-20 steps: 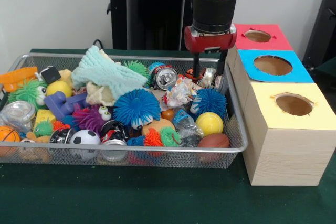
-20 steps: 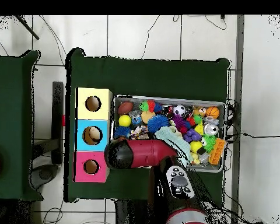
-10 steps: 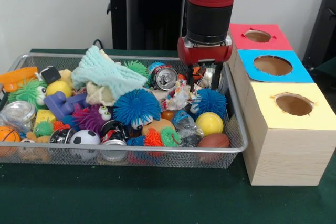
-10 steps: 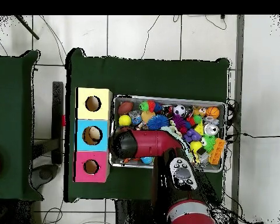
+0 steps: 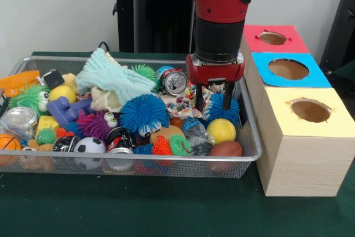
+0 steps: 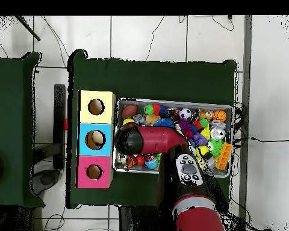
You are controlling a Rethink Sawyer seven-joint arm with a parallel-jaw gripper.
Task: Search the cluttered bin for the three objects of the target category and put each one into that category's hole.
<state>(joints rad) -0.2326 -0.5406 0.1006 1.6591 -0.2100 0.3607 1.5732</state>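
My gripper (image 5: pixel 212 105) hangs low in the right end of the wire mesh bin (image 5: pixel 250 137). Its two black fingers (image 5: pixel 198 102) stand apart, open, straddling a crumpled printed wrapper (image 5: pixel 183 102) and a small blue spiky ball (image 5: pixel 221 109). A dented soda can (image 5: pixel 175 80) lies just behind and left of it. Beside the bin stand three boxes with round holes: red (image 5: pixel 273 38), blue (image 5: pixel 288 69) and yellow (image 5: pixel 310 110). In the overhead view the red arm (image 6: pixel 150 140) covers the gripper and the bin's box-side end.
The bin is full: a teal cloth (image 5: pixel 113 76), a large blue spiky ball (image 5: pixel 144 114), a yellow ball (image 5: pixel 221 130), a football (image 5: pixel 226 149), a soccer ball (image 5: pixel 89 146), a basketball (image 5: pixel 8 142), a purple spiky toy (image 5: pixel 94 125). The bin's right wall is close to the gripper.
The gripper has come from the bin's far right corner toward the front and lower, from beside the can to over the small blue spiky ball. The toys have not visibly shifted.
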